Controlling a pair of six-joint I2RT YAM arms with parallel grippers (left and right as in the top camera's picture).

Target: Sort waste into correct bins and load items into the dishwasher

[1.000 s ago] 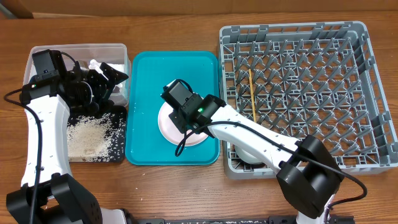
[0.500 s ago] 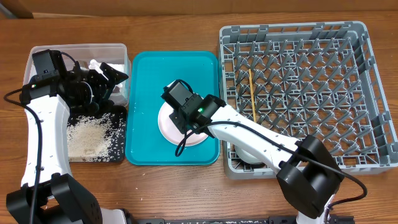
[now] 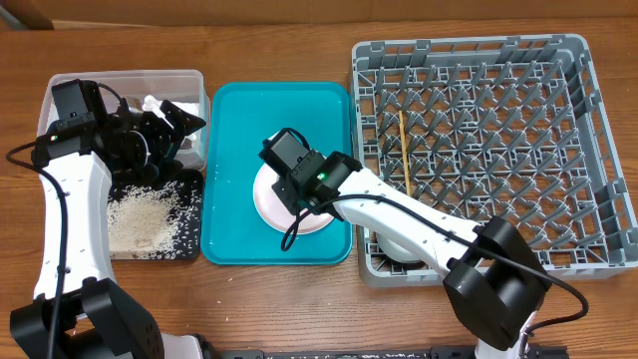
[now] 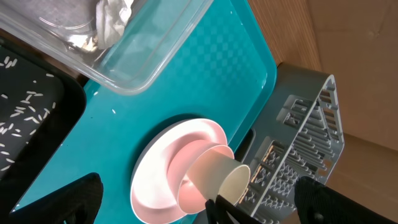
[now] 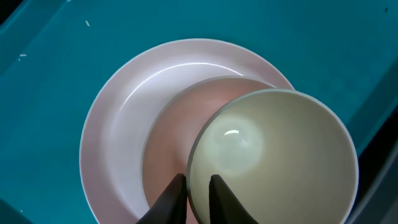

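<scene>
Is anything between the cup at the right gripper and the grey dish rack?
Nothing loose. The right gripper is slightly open around the cup's rim above the pink plate; toward the dish rack lie only the raised edge of the teal tray and the rack's lattice wall. A chopstick rests on pegs just inside.

The left arm (image 3: 70,214) reaches from the table's near left corner toward its far left corner, left gripper (image 3: 175,140) spread wide (dark fingers far apart). The right arm (image 3: 409,219) stretches from the near edge toward mid-table, right gripper (image 5: 198,190) slightly open astride the cream cup's rim.
</scene>
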